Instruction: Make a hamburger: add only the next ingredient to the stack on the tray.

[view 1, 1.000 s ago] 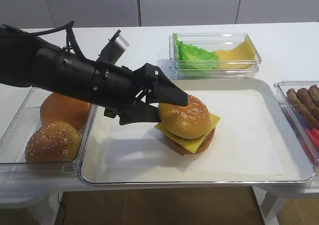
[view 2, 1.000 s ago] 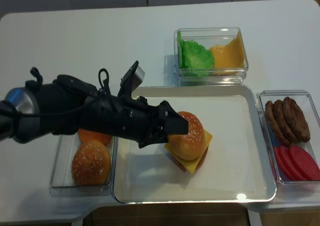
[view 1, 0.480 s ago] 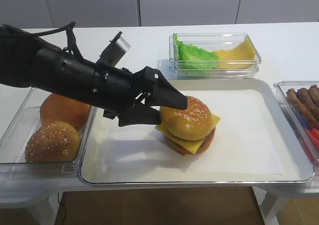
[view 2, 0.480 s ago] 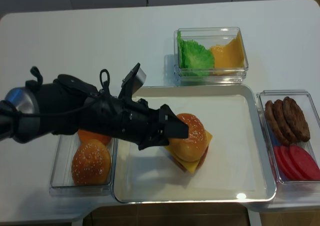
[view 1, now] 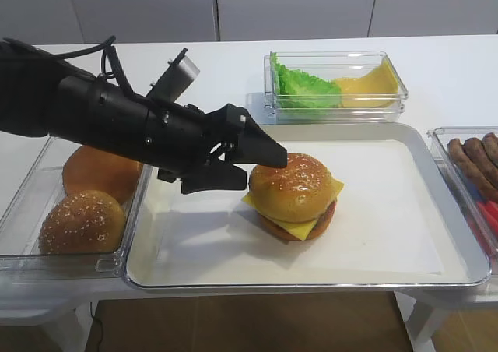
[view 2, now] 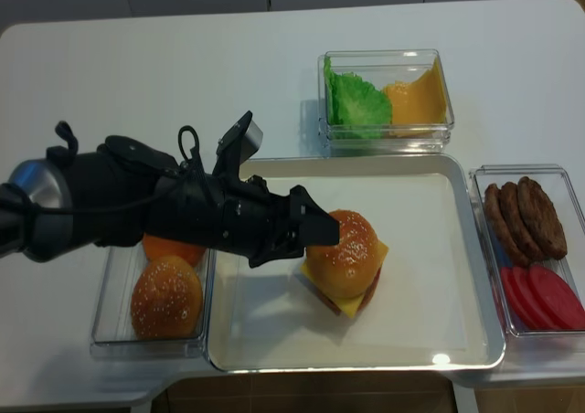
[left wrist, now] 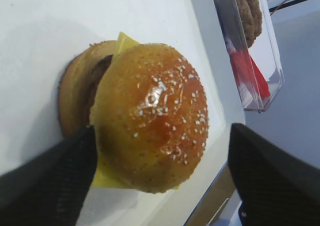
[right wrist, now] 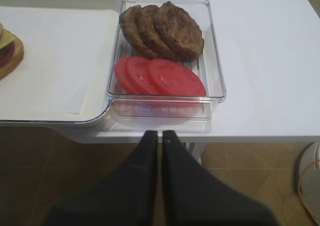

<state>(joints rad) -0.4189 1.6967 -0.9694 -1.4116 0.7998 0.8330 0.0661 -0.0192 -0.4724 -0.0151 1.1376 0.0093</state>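
Observation:
The sesame-seeded bun top [view 1: 294,187] rests on the stack, over the yellow cheese slice [view 1: 333,188] and the brown bun base [view 1: 305,230], on the paper-lined silver tray [view 1: 311,283]. My left gripper [view 1: 262,173] is open, with its black fingertips at the bun's left side. In the left wrist view the bun top [left wrist: 155,116] lies ahead between the two wide-apart fingers [left wrist: 55,181], and neither finger presses on it. My right gripper [right wrist: 161,134] is shut on nothing. It hangs off the table's front edge, in front of the patty bin.
A clear bin left of the tray holds another seeded bun [view 1: 82,221] and a smooth bun [view 1: 97,169]. Behind the tray, a bin holds lettuce [view 1: 305,87] and cheese slices [view 1: 372,83]. On the right, a bin holds patties [right wrist: 162,28] and tomato slices [right wrist: 160,76].
My left gripper has lowered slightly, still at the bun top's left side. The bun top stays on the stack. The right gripper has not moved.

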